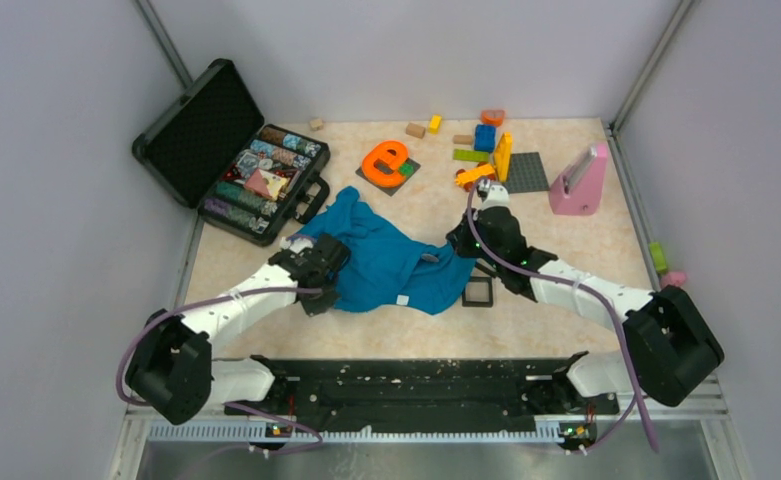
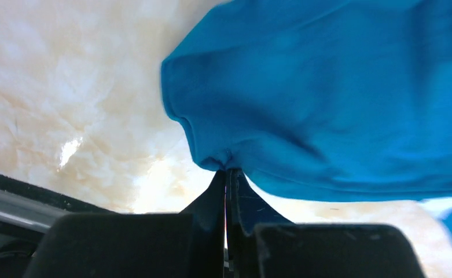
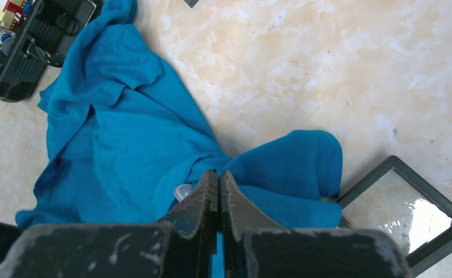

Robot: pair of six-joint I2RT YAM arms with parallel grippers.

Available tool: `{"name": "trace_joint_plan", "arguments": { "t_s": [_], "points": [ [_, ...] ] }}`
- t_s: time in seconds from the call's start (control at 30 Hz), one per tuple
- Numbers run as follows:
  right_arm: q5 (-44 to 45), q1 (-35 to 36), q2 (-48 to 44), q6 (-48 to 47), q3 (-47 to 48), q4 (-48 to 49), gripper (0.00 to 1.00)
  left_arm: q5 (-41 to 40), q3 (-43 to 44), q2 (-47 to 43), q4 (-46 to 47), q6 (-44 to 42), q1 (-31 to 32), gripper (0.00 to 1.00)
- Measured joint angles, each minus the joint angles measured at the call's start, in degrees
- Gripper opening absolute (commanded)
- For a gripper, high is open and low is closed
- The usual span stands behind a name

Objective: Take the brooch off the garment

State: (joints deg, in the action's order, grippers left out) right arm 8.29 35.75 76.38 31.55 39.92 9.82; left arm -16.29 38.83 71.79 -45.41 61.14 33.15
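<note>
The blue garment point(image 1: 386, 255) lies crumpled mid-table. My left gripper point(image 1: 326, 290) is shut on its near left edge; in the left wrist view the tips point(image 2: 228, 171) pinch a gathered bit of the cloth point(image 2: 327, 98). My right gripper point(image 1: 463, 245) is shut at the garment's right side. In the right wrist view its tips point(image 3: 217, 172) pinch a fold of the cloth point(image 3: 125, 133), and creases run to them. The brooch point(image 3: 183, 190), a tiny pale roundish piece, sits on the cloth just left of the left finger point(image 3: 197, 202), outside the jaws.
A small black square frame point(image 1: 477, 291) lies by the garment's right edge, close to my right gripper; it also shows in the right wrist view point(image 3: 403, 214). An open black case point(image 1: 231, 150) stands at the back left. Toy blocks point(image 1: 481, 145) and a pink stand point(image 1: 578, 182) are at the back.
</note>
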Motion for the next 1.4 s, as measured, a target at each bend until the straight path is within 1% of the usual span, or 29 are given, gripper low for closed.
{"name": "trace_joint_plan", "arguments": {
  "t_s": [0.13,0.23,0.33,0.43,0.6,0.7,0.77,0.9,0.97,1.13,1.3,1.33,1.37,1.4],
  "points": [
    [-0.6,0.0,-0.4,0.0,-0.9,0.1,0.00,-1.4,10.6,-0.1,-1.8,-4.9,0.0,0.00],
    [-1.1,0.0,-0.4,0.0,-2.0,0.0,0.00,-1.4,17.7,-0.7,-0.2,-9.8,0.0,0.00],
    [-1.7,0.0,-0.6,0.0,-3.4,0.1,0.00,-2.1,22.8,-1.5,1.8,-14.5,-0.4,0.00],
    [-2.2,0.0,-1.3,0.1,-4.7,0.0,0.00,-2.7,28.5,-0.1,3.3,-18.8,-1.6,0.00],
    [-2.4,0.0,-2.3,0.2,-5.8,0.0,0.00,-2.8,45.4,11.2,7.6,-25.6,-3.9,0.00],
    [-2.6,0.0,-2.4,0.7,-5.8,0.1,0.00,-1.3,54.7,19.6,13.6,-29.6,-4.7,0.00],
    [-2.4,0.0,-2.5,0.9,-5.8,-0.2,0.00,-0.1,59.4,24.2,16.2,-31.1,-5.4,0.00],
    [-1.2,0.0,-3.0,1.1,-5.9,-1.3,0.00,3.0,73.0,35.6,20.0,-32.5,-7.5,0.00],
    [-0.3,0.0,-3.5,1.1,-5.9,-1.8,0.00,4.6,77.3,40.0,24.2,-32.6,-9.3,0.00],
    [1.1,0.0,-3.9,1.0,-5.9,-2.6,0.00,7.0,80.0,47.3,36.0,-32.0,-12.4,0.00],
    [1.2,0.0,-3.9,1.1,-5.9,-2.6,0.00,8.4,88.4,58.8,44.9,-29.5,-14.0,0.00],
    [1.4,0.0,-3.9,1.1,-5.9,-2.6,0.00,8.7,89.0,60.7,47.4,-29.2,-14.1,0.00],
    [1.5,0.0,-3.9,1.1,-5.9,-2.6,0.00,9.0,88.9,61.7,49.2,-28.9,-14.2,0.15],
    [1.7,0.0,-3.9,1.1,-5.9,-2.6,0.00,9.9,88.5,62.9,52.4,-28.7,-14.2,0.32]
  ]
}}
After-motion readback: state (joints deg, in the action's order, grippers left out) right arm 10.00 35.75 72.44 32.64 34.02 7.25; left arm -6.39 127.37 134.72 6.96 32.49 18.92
